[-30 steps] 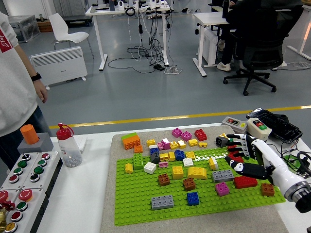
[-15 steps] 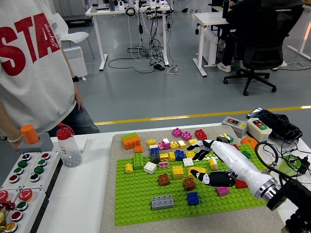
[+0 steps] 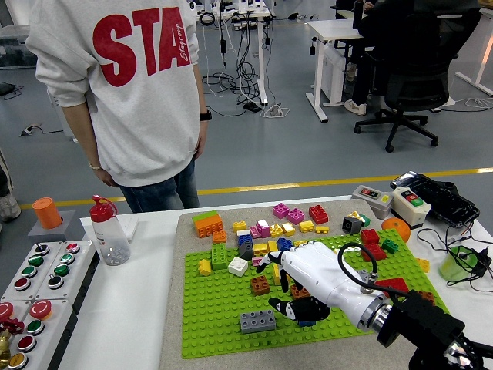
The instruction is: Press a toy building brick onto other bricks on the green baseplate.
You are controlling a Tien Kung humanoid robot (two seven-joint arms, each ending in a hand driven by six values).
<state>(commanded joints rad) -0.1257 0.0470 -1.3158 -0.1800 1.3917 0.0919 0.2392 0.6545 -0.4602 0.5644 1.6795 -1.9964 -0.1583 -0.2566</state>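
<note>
Open office floor, grey vinyl with a yellow line, desks and cables behind. White desk (image 3: pixel 115 308) in front. Far left on it: button box (image 3: pixel 35 289) with red and green buttons, then a clear bottle (image 3: pixel 108 235) with a red cap. A person (image 3: pixel 135 100) stands at the far side, arms down, hands off the desk; sweatshirt reads "STA" in red, the smaller script beside it is too small to read.

Centre: green baseplate (image 3: pixel 216 327) on a grey mat, loose bricks scattered over it. Grey brick (image 3: pixel 257 321) sits near the front edge.

Right hand (image 3: pixel 308 281) reaches in from lower right, low over the middle of the plate, palm down. Fingers (image 3: pixel 286 308) curled over a cluster of bricks; can't tell whether they hold a brick or only press. Left arm not visible.

Risks, my read: hand covers the target, so stud alignment is blind; an off-axis push could tilt the brick or knock its neighbours. Plate looks unsecured, may slide on the mat.
</note>
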